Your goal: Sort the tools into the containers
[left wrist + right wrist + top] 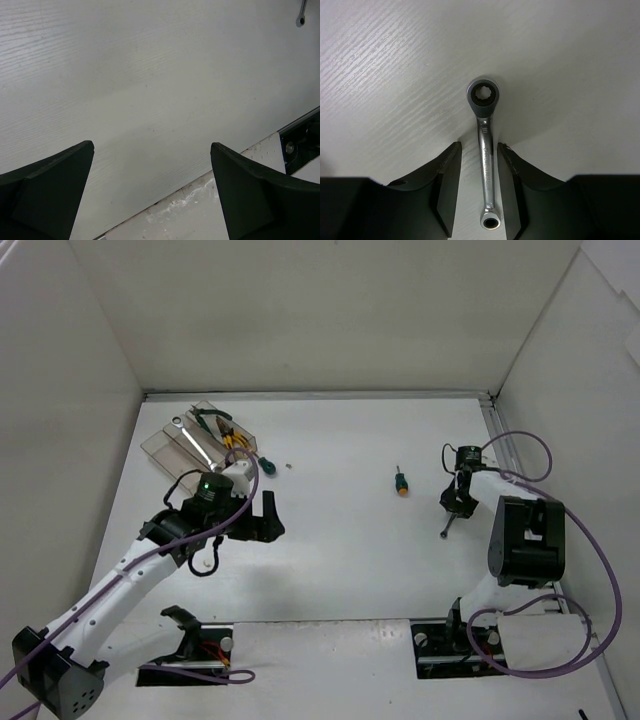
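Silver wrench lies between the parted fingers of the right gripper — a gap shows, not clamped; left gripper gapes wide, empty.

White table under left gripper; small dark speck just beyond it; white walls around, well apart.

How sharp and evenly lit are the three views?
Top external: even, diffuse light, soft shadow under the left arm, the screwdriver tiny. Left wrist: table grain crisp, black fingers nearly featureless. Right wrist: the wrench sharp, mild glare on its shank, soft shadow to its right.
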Robot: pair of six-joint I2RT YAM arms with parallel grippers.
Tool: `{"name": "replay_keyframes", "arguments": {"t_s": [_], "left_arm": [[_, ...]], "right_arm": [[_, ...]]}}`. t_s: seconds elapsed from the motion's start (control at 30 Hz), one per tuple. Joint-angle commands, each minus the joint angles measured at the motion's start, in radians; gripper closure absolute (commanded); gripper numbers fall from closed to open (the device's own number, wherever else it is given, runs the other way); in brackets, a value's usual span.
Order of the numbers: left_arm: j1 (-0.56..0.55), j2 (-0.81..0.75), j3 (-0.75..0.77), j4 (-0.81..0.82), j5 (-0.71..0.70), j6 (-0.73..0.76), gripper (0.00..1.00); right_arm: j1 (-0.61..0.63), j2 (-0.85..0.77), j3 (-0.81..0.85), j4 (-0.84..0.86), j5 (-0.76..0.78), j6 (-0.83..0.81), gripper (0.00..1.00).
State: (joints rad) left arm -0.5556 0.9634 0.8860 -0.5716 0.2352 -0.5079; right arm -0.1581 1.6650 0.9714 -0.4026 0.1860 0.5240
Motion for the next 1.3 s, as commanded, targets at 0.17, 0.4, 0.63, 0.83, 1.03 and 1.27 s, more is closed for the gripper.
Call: {"name": "replay_keyframes", "arguments": {"t_s": [0.17, 0.4, 0.63, 0.83, 1.03, 1.27], "left_arm": [[-0.006, 0.003, 0.022, 0.030, 0.006, 0.003, 0.00], [-0.006, 0.011, 0.024, 0.030, 0.009, 0.011, 0.00], [-0.006, 0.006, 0.024, 0.027, 0.009, 0.014, 0.00], [-0.006, -0.002, 0.024, 0.032, 0.000, 0.019, 0.00], [-0.006, 0.008, 0.036, 0.056, 0.007, 0.016, 0.00], [-0.006, 0.035, 0.060, 0.105, 0.062, -0.015, 0.00]], "right_arm": [[-0.006, -0.060, -0.053, -0.002, 0.010, 0.008, 0.69], [-0.006, -0.057, -0.063, -0.002, -0.002, 0.010, 0.70], [-0.006, -0.053, -0.057, -0.002, 0.000, 0.010, 0.82], [0.006, -0.074, -0.060, 0.010, -0.017, -0.047, 1.00], [0.074, -0.221, -0.057, 0.011, -0.013, -0.111, 1.00], [0.137, -0.329, -0.034, 0.010, -0.156, -0.194, 1.00]]}}
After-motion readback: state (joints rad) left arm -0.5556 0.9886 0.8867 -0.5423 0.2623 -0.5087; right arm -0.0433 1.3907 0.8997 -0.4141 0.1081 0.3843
